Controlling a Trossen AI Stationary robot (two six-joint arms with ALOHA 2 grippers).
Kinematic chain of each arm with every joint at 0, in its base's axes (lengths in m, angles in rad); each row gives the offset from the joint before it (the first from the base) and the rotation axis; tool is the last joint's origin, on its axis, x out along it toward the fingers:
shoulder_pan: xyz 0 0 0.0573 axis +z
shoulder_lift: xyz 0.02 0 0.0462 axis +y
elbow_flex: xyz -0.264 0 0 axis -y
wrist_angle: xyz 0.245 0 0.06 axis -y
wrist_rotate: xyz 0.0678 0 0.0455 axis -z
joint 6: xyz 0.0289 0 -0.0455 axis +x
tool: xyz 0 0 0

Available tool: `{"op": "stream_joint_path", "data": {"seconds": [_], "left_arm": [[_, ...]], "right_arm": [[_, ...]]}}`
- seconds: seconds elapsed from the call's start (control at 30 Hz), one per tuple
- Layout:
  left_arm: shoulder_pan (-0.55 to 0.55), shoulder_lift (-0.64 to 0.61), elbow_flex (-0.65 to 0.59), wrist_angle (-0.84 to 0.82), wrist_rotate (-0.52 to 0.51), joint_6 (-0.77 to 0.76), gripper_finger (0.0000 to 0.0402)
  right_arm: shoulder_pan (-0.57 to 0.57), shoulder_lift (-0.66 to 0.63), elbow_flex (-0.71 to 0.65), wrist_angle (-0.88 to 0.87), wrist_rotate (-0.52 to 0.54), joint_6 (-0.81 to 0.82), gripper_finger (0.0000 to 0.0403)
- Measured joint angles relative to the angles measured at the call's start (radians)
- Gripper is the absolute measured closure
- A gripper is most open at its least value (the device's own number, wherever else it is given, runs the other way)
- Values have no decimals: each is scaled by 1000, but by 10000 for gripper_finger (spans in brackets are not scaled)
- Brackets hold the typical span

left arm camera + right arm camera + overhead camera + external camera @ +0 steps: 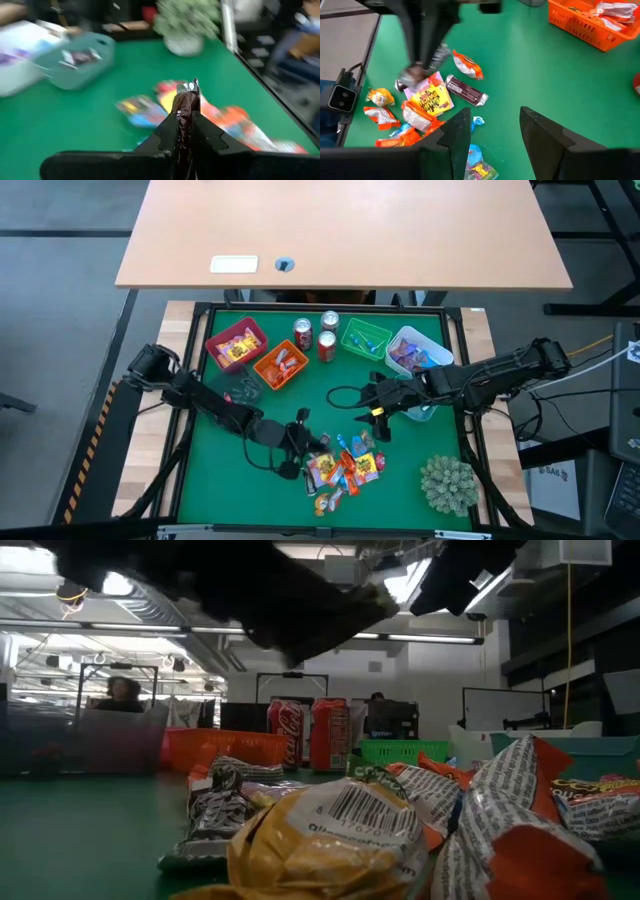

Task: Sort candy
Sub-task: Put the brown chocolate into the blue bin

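A pile of wrapped candy [342,470] lies on the green mat near the table's near edge. In the right wrist view it shows a yellow packet [430,97], a brown bar [466,90] and an orange sweet [467,63]. My left gripper [300,446] hangs over the pile's left side, shut on a dark brown sweet [186,107]. My right gripper [492,117] is open and holds nothing. It hovers above the mat to the right of centre [378,420], far side of the pile. My left gripper pinches the dark brown sweet between its two fingers [167,131]. The sweet's silver crimped end [192,87] sticks out past the fingertips. The fingers slant down at it from the table's left. Whether the sweet is clear of the pile, I cannot tell.
Along the far edge stand a red basket [237,345], an orange basket [280,367], red soda cans [326,345], a green basket [365,338] and a white basket [418,352]. A teal basket [80,60] sits under my right arm. A spiky plant ball [448,483] stands at the near right corner.
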Motion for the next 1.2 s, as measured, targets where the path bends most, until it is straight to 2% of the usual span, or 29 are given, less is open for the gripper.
{"op": "stream_joint_path", "data": {"seconds": [0.13,0.43,0.97,1.07,1.2], "left_arm": [[43,0,0,70,-38,0,377],[121,0,1,167,-40,0,377],[173,0,1,274,-40,0,376],[173,0,1,281,-39,0,376],[173,0,1,284,-38,0,376]], "right_arm": [[0,0,0,13,-2,-22,235],[0,0,0,71,-2,-154,235],[0,0,0,96,-2,-269,236],[0,0,0,97,-2,-269,248],[0,0,0,98,-2,-269,294]]}}
